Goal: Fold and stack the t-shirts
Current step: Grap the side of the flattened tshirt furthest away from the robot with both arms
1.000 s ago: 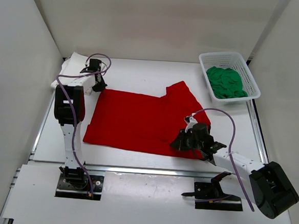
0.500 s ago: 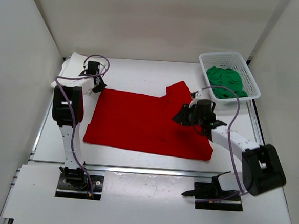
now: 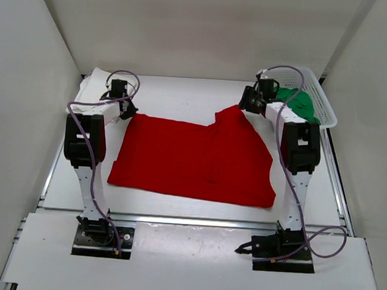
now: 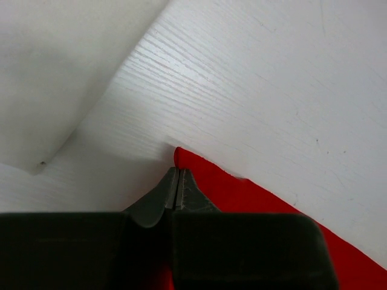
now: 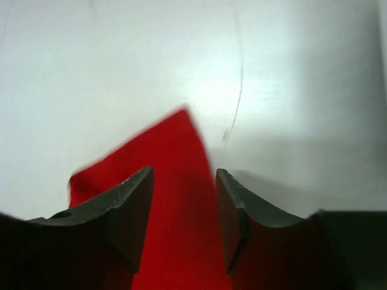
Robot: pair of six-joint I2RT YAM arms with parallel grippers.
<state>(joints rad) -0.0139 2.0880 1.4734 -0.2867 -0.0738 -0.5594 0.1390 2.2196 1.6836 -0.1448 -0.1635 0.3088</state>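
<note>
Lying flat, the red t-shirt [image 3: 192,159] is not yet folded: left gripper [image 4: 178,181] pinches its ten-o'clock corner, right gripper [image 5: 184,202] gapes astride its one-o'clock corner. Green t-shirt [image 3: 306,108] waits in the basket [image 3: 329,117]; white t-shirt [image 3: 91,85] lies at ten o'clock.

Lab: white-walled test enclosure [image 3: 188,32]

I see my left tool [image 4: 178,176] at the bottom, its two dark tips pressed tight together. They pinch the corner of the red t-shirt [image 4: 248,196], and a little red point pokes out past them. The shirt's edge runs down to the right across the white worktop [image 4: 272,90].
</note>
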